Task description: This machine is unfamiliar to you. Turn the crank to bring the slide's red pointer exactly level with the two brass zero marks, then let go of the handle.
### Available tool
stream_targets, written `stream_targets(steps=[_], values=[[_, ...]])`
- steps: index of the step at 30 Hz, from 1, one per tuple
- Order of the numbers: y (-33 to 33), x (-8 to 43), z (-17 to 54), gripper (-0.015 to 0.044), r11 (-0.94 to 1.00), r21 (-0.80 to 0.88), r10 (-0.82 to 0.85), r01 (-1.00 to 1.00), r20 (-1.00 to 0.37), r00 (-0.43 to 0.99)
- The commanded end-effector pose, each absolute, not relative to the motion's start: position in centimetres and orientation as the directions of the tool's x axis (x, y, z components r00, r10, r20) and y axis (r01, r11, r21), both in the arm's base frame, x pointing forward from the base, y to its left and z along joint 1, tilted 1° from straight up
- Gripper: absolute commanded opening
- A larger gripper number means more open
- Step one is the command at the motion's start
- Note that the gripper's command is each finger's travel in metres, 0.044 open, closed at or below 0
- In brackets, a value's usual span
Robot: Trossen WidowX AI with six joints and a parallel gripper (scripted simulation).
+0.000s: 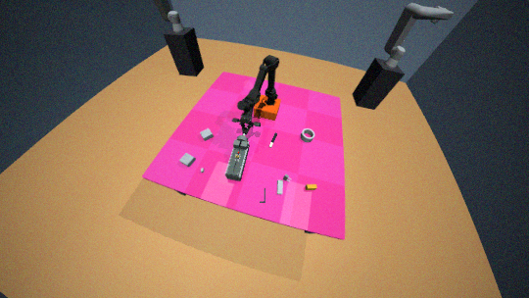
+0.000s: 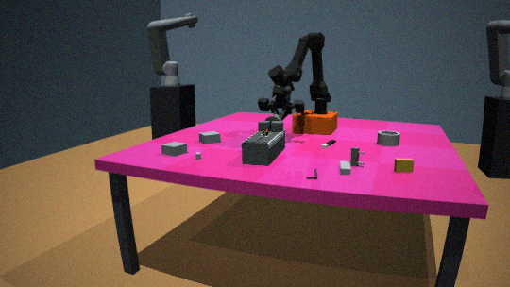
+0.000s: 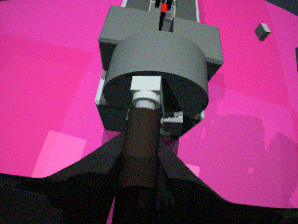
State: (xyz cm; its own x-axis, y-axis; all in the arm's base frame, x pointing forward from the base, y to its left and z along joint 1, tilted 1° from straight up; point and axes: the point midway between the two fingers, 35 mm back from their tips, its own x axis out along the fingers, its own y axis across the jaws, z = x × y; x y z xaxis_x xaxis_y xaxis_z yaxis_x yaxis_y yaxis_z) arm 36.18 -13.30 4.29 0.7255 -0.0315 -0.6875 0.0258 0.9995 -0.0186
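Note:
The grey machine (image 1: 235,169) (image 2: 255,154) stands on the pink table. In the wrist view its round drum (image 3: 159,55) faces me, with the white crank arm and the brown crank handle (image 3: 142,131) in front. My gripper (image 3: 139,140) (image 1: 246,132) is shut on the handle, one dark finger on each side. The slide's red pointer (image 3: 164,8) shows near the top edge of the wrist view. The brass zero marks cannot be made out there, and in the top and exterior views they are too small to compare with the pointer.
Grey blocks (image 1: 187,160) (image 2: 210,137) lie on one side of the machine. On the other are a black-and-white stick (image 1: 273,140), a grey ring (image 2: 388,138), a yellow block (image 2: 403,165), a small pronged part (image 2: 355,157) and a thin bent rod (image 1: 264,196).

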Motion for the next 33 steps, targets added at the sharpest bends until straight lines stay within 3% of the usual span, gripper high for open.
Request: stream_targets(steps=[1, 33], values=[[-12.41, 36.2, 4.02, 0.0, 1.0, -0.002, -0.006, 0.006, -0.69, 0.723], [-12.13, 36.2, 3.67, 0.0, 1.0, -0.002, -0.005, 0.006, -0.69, 0.723]])
